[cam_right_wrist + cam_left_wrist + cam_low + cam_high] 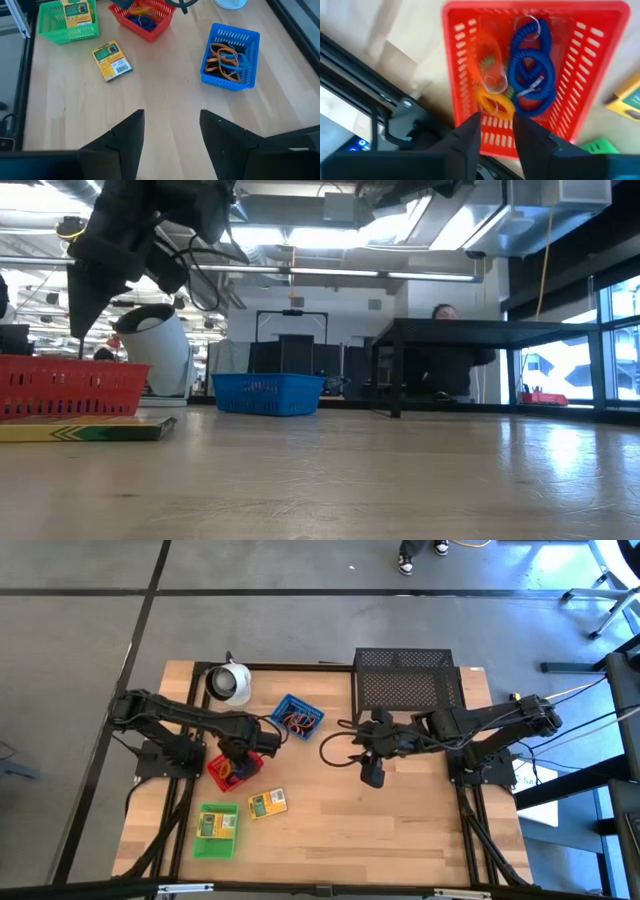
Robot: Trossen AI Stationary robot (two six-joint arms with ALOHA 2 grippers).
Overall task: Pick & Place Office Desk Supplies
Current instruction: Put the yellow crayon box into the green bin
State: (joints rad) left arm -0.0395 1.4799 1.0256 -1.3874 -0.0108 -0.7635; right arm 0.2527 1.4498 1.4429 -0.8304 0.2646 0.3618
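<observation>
The red tray [535,75] is sitting on the counter [400,830] with the left claw [496,132] hovering right above it, fingers parted a little and pinching nothing. Inside the red tray, blue coiled loops [532,75] are lying beside an orange loop [495,102] and a clear one. By the look of it, a loop is just being dropped here, so the placing step is closing out.

Just beyond the red tray, toward the white round object [229,683], the blue tray [231,56] is holding a tangle of orange and blue loops [227,62]. On the red tray's near side, the green tray [66,20] is carrying one yellow-green box [75,11], while the second yellow-green box [112,60] is lying loose on the counter between the green tray and the red tray.

The right claw [170,135] is hanging well away from the red tray, in front of the black wire-mesh rack [405,685], fingers spread and empty. That loose box looks like the next pick: it calls for a wide, level approach, then a carry to the green tray.
</observation>
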